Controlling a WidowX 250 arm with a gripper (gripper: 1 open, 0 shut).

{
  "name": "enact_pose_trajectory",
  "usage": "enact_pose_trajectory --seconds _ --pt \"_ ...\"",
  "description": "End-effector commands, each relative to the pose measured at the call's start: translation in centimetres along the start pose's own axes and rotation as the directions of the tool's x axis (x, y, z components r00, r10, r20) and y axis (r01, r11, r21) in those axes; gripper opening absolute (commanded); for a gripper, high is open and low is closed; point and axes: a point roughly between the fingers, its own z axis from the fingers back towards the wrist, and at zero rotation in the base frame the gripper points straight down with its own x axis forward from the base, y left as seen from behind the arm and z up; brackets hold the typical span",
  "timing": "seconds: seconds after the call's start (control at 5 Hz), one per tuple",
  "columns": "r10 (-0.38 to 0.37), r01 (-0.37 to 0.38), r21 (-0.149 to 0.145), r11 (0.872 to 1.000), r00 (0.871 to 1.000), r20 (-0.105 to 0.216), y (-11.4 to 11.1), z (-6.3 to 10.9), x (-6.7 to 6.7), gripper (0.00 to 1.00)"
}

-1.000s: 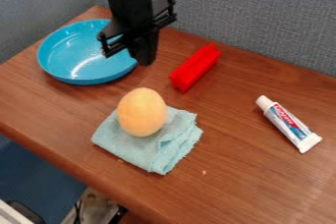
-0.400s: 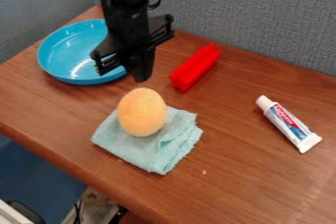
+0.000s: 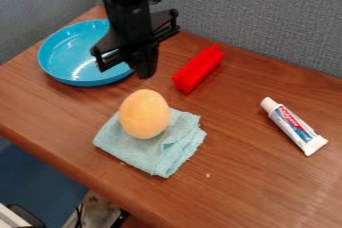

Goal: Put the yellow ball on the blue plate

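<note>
At the far left of the brown wooden table (image 3: 54, 112) sits the blue plate (image 3: 74, 54), a glossy shallow dish with a raised rim, nothing lying in the part that shows. Its right edge is partly covered by the black arm, which comes down from the top of the view. The gripper (image 3: 143, 71) points almost straight down, its jaws pressed together with nothing between them, the tip hanging above the table just beside the plate's right rim. Below it, toward the front edge, lies a pale teal folded cloth (image 3: 158, 144) with the yellow ball (image 3: 144, 113) resting on top of it, well apart from the plate and just in front of the gripper tip. Right of the arm, 1 red block (image 3: 199, 68) lies at a slant on the wood. At the far right, 1 white toothpaste tube (image 3: 293, 124) lies flat, angled toward the table's corner
</note>
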Motion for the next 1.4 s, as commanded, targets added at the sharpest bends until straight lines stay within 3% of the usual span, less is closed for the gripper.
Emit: enact_pose_trajectory --seconds 0.0,0.6,0.8,1.0,1.2 --pt "-0.051 0.053 -0.033 0.998 0.998 0.034 -0.2 0.7 0.0 0.0" --pt "-0.165 0.168 -0.057 0.984 0.985 0.049 -0.1 0.4 -0.6 0.0" --pt "-0.226 0.23 -0.05 0.972 0.971 0.082 0.2 -0.3 -1.3 0.0" --pt "-0.26 0.263 -0.036 0.964 0.962 0.087 0.5 -1.6 -1.8 0.0" --pt "-0.257 0.262 -0.048 0.964 0.962 0.088 0.3 -2.0 -1.8 0.0"
